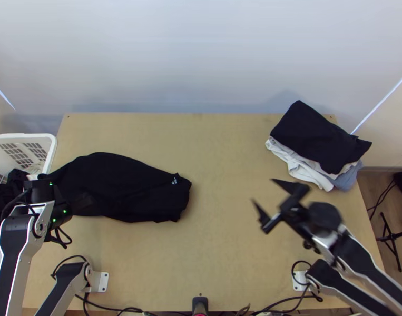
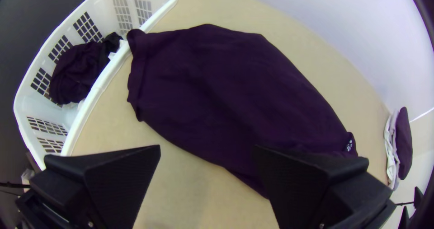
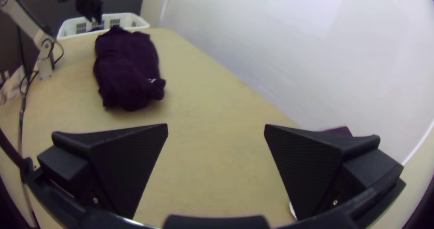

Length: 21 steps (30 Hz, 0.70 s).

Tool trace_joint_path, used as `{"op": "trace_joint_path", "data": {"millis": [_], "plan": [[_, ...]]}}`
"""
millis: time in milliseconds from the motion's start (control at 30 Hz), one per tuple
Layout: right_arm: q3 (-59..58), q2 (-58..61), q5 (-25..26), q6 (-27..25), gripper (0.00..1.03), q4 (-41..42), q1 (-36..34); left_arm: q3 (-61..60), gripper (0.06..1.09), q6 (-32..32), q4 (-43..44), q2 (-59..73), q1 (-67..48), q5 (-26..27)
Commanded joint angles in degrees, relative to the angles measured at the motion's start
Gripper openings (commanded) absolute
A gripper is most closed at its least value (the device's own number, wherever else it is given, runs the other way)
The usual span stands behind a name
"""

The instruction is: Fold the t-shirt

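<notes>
A black t-shirt [image 1: 127, 187] lies bunched lengthwise on the left half of the table, a small white print at its right end. Over its left end, beside the basket, is my left gripper [image 1: 69, 203]; in the left wrist view that gripper [image 2: 205, 150] is open above the table and the shirt [image 2: 217, 89], holding nothing. My right gripper [image 1: 266, 197] hangs over the table's right half, well apart from the shirt. Seen from the right wrist, this gripper [image 3: 217, 127] has its fingers wide apart and empty, with the shirt [image 3: 126, 71] farther off.
A white basket [image 1: 50, 152] with dark clothing inside stands at the table's left edge. At the back right lies a stack of folded clothes [image 1: 316, 139], black on top of white and blue. Bare tabletop [image 1: 227, 158] stretches between shirt and stack.
</notes>
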Motion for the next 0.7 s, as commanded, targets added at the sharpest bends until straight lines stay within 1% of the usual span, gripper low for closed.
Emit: {"op": "trace_joint_path", "data": {"millis": [0,100,233,300,367,533,600,667], "plan": [[13.51,26.3,3.21,-9.22,0.99,0.95,17.51,-0.56,1.05,0.79,3.07,0.49,0.17,-0.47],[16.15,35.35,3.12,-12.65,0.99,7.55,21.55,-2.14,1.05,0.88,6.15,0.58,-0.18,-2.14],[18.88,47.04,3.21,-16.16,0.99,17.21,26.21,-5.22,1.05,1.23,10.81,0.93,-0.98,-7.95],[21.16,52.75,3.21,-16.34,0.99,19.94,27.09,-5.57,1.05,1.14,11.25,1.9,-0.36,-9.97],[24.06,58.2,3.21,-16.34,0.99,21.61,27.53,-6.36,1.05,1.41,11.16,2.07,-0.18,-10.76],[31.0,68.31,3.29,-15.9,0.99,24.95,28.23,-9.26,1.05,5.8,13.53,1.46,3.77,-11.37],[33.38,71.03,3.47,-15.64,0.93,25.56,28.4,-10.05,1.05,6.24,14.32,1.37,4.83,-11.37],[34.34,72.53,3.56,-15.55,0.93,27.94,28.4,-11.1,1.05,6.33,15.11,1.37,5.18,-11.28]]}}
